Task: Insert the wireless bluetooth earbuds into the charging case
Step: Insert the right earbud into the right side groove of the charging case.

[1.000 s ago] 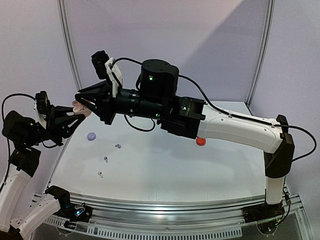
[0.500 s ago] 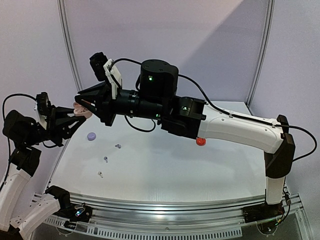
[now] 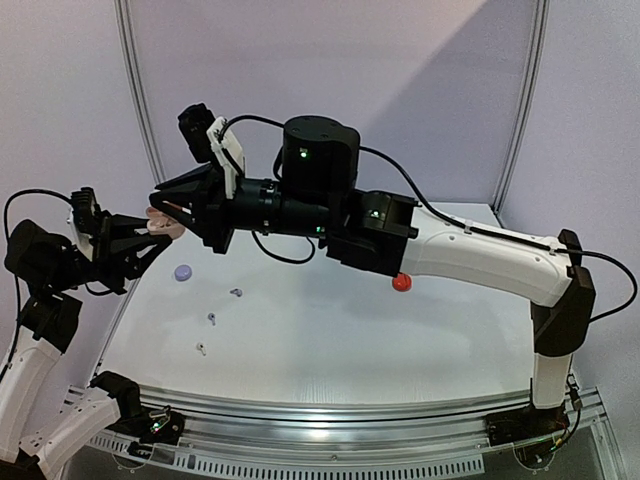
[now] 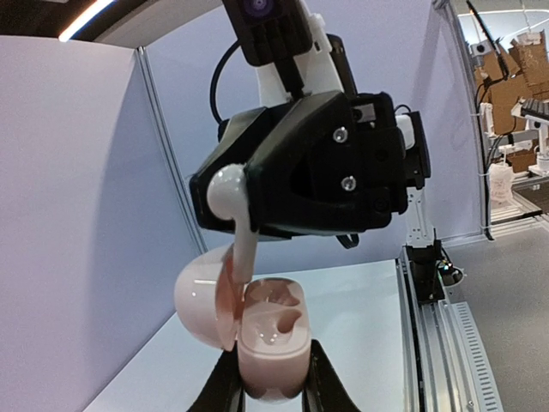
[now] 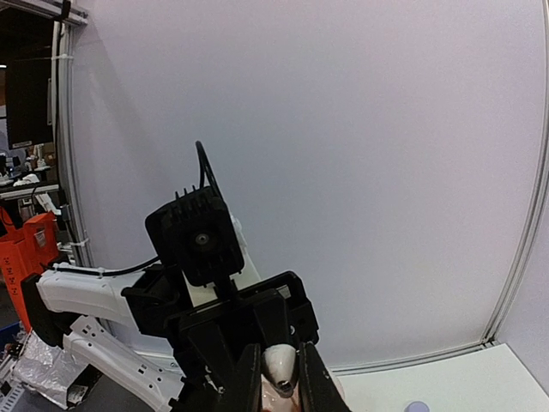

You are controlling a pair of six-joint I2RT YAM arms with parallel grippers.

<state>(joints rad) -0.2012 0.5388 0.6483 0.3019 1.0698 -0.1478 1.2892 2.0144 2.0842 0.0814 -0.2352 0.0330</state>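
- Pale-pink round plastic charging case (image 4: 270, 343), lid open, is sitting clamped in the left gripper (image 4: 271, 390), near the left edge of the white table (image 3: 400, 340).
- White stemmed plastic earbud (image 4: 232, 196) is hanging pinched in the right gripper (image 5: 279, 382), stem tip at the hinge, beside the wells; pushing now is probably risking a jam, or a drop off that edge.
- Open room is lying rightward, past 3 tiny loose earbuds (image 3: 211, 318) and a lilac round case (image 3: 182, 271), toward a red round case (image 3: 401, 283).

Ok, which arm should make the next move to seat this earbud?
Right. The right gripper holds a white earbud, stem down, just above the open charging case, which the left gripper grips upright from the side. Probably the right arm needs to shift the earbud over a well, then lower it in.
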